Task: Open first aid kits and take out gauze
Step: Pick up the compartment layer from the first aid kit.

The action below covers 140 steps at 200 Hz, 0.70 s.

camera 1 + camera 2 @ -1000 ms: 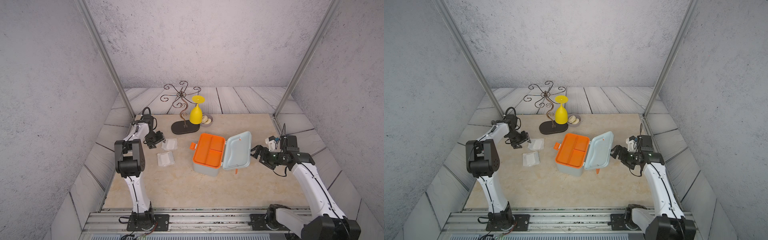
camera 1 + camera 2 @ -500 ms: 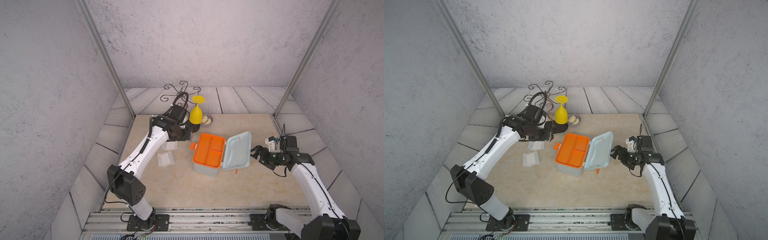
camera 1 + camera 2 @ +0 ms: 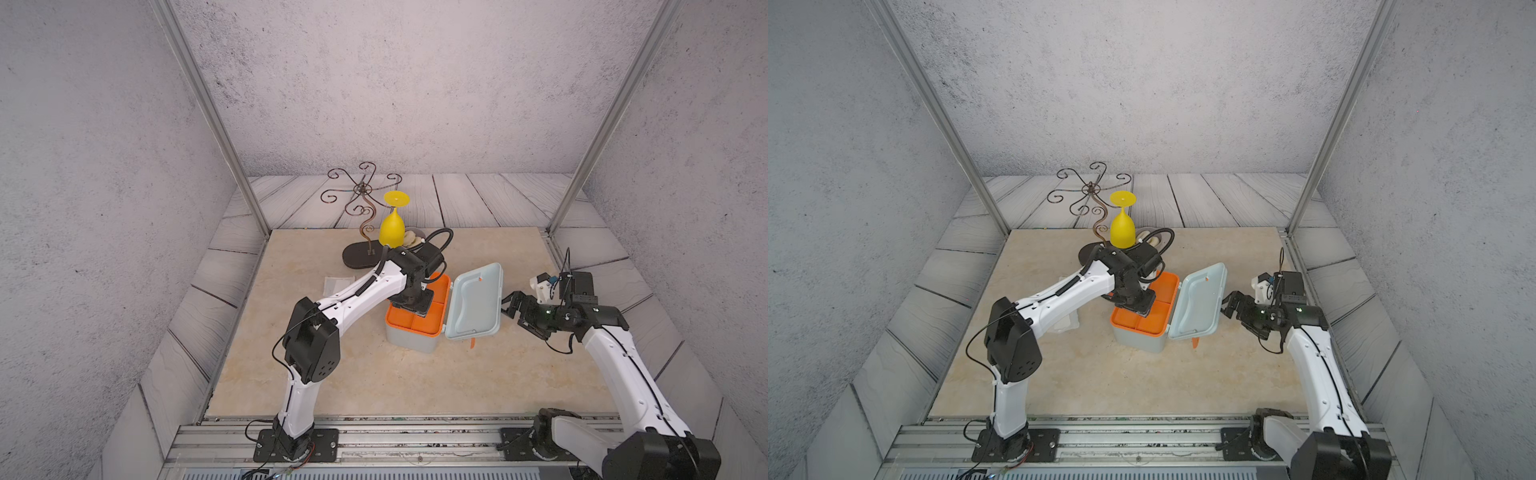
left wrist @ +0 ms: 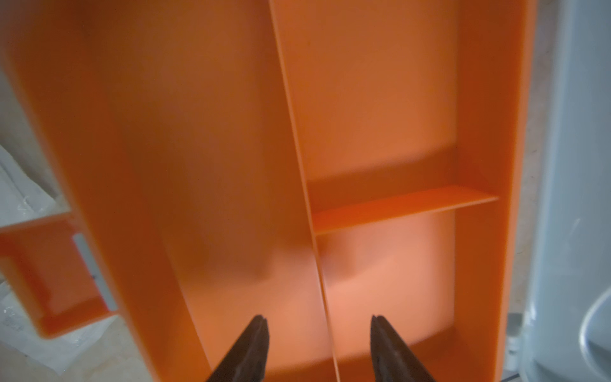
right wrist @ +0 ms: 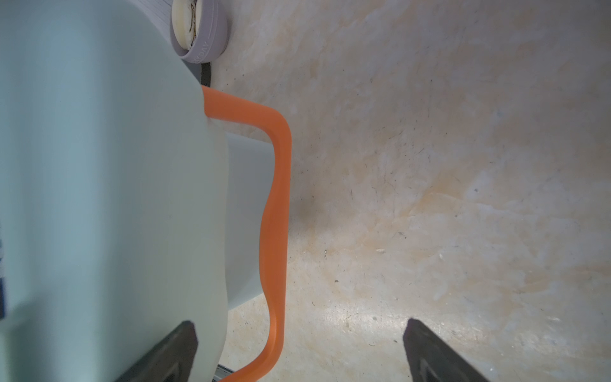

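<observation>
Pale grey-blue rounded plastic first aid kit (image 3: 409, 347) standing open on the beige stone-patterned bench (image 3: 374, 386). Hidden parts: the white left arm (image 3: 357, 291) crosses the kit's latch side. In a top view, one flat white gauze pad in a clear wrapper (image 3: 337, 284) shows beyond the arm; the second gauze pad (image 3: 1070, 327) shows only as an edge beneath it. The left wrist view is blurred and cuts off the orange latch (image 4: 49, 274) at its border. Surroundings: behind the kit stand a dark scrolled wire rack on an oval base (image 3: 358, 254), carrying an inverted yellow goblet (image 3: 392, 232), and a small grey bowl of pale slices (image 5: 215, 36). The left claw (image 4: 319, 330) hangs low over the orange divided tray (image 4: 198, 132), jaws apart on either side of the long divider and gripping nothing. Both pads lie on the bench outside the kit, on its latch side, apart from this claw. The right claw (image 5: 301, 327) sits with jaws wide apart by the outer face of the raised lid (image 3: 473, 303), with the orange handle (image 5: 277, 185) lower down beyond its fingers; contact cannot be told.
</observation>
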Tool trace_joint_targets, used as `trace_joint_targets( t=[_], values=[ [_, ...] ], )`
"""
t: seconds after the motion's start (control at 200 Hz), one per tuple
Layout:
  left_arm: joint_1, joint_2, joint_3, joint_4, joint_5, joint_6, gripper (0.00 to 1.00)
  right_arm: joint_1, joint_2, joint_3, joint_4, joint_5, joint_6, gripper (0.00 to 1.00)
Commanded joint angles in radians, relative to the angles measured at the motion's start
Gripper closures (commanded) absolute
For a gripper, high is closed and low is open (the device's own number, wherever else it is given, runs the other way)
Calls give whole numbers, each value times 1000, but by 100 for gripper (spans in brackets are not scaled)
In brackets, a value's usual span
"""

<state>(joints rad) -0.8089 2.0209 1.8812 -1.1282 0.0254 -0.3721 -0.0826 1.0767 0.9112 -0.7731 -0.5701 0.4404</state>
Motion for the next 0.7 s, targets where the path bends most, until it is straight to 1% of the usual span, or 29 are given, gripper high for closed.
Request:
trace_joint_targets(
  t=[0.0, 0.045, 0.12, 0.24, 0.335, 0.38, 0.696],
  values=[
    [9, 38, 42, -34, -60, 18, 52, -3, -22, 1, -7, -5, -9, 1],
    [8, 54, 42, -24, -48, 21, 55, -3, -21, 3, -8, -6, -9, 1],
    [8, 72, 39, -13, -18, 17, 62, -3, -21, 5, -9, -5, -9, 1],
    [8, 70, 17, 10, 6, 4, 78, -2, -23, 8, -12, -4, -11, 1],
    [7, 56, 15, 15, 7, 1, 95, -3, -21, 5, -11, -6, -11, 1],
    [7, 48, 21, 12, 3, -2, 100, -2, -21, 5, -11, -5, -11, 1],
    [4, -21, 138, -73, -56, -11, 100, -2, -24, 8, -12, -8, -11, 1]
  ],
)
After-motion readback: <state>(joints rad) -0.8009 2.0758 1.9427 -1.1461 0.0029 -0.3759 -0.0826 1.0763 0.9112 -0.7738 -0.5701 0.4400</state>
